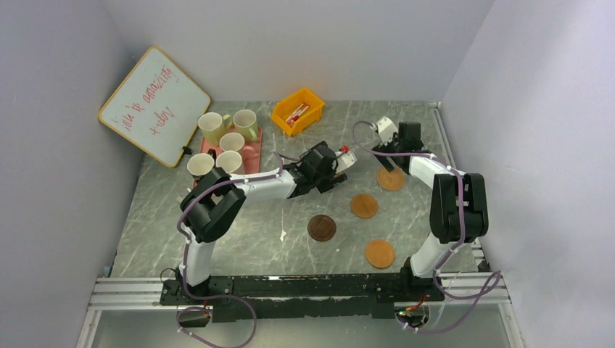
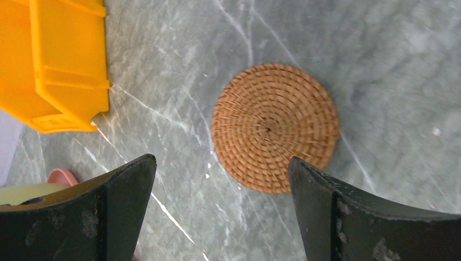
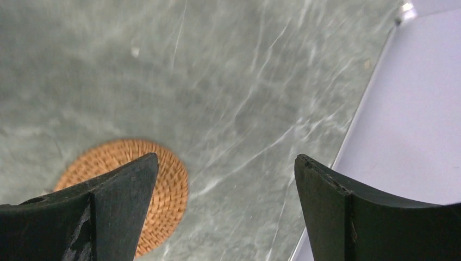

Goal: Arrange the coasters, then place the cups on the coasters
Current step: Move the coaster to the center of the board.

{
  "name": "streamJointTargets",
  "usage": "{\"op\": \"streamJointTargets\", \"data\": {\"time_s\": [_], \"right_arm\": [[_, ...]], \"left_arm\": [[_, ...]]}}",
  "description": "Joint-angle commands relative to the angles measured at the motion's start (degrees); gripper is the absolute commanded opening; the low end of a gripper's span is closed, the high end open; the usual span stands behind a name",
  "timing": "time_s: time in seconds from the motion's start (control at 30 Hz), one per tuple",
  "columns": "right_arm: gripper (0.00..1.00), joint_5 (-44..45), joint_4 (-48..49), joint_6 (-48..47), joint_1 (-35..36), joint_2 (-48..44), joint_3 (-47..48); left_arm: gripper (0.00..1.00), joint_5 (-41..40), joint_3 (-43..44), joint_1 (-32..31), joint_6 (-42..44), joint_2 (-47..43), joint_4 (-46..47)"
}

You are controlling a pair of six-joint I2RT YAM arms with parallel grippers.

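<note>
My left wrist camera shows a woven coaster (image 2: 275, 128) ahead of the wide left pincer (image 2: 221, 162), hidden overhead; yellow bin (image 2: 54, 65) leftward; right pincer (image 3: 225, 160) wide too.

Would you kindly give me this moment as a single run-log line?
left pincer: open, above woven coaster | right pincer: open, empty, over table | cups: at pink tray, none on coasters

Top cam sits high behind the arm bases (image 1: 190, 279), angled down & fwd, so I get the whole table (image 1: 152, 232). Both wrist cams hang close over it, looking down between their own fingers (image 2: 117, 212), R's nr the right edge. Each wrist view catches a woven coaster (image 2: 274, 126); L's yellow bin (image 2: 49, 60) also shows from top.
</note>
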Motion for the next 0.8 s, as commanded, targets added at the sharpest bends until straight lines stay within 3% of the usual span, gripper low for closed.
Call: {"op": "streamJointTargets", "data": {"time_s": [0.0, 0.33, 0.47, 0.63, 0.77], "right_arm": [[1.0, -2.01, -0.87, 10.74, 0.85, -3.84, 6.53], [1.0, -9.08, -2.94, 18.29, 0.78, -18.04, 5.75], [1.0, -17.07, -5.23, 22.16, 2.0, -22.56, 5.04], [1.0, -18.89, -7.58, 19.83, 10.91, -26.35, 3.0], [1.0, -22.62, -6.89, 19.71, 16.9, -28.55, 0.47]], "left_arm": [[0.96, -2.23, 4.7, 1.77, -2.95, 1.9, 1.74], [0.96, -2.68, 8.96, 1.9, -1.06, 9.35, -0.54], [0.96, -7.2, 9.06, 2.18, 0.91, 11.49, 0.18], [0.96, -9.87, 10.07, 4.25, 0.56, 12.88, -3.96], [0.96, -8.32, 4.63, 7.02, 1.38, 9.02, -3.15]]}}
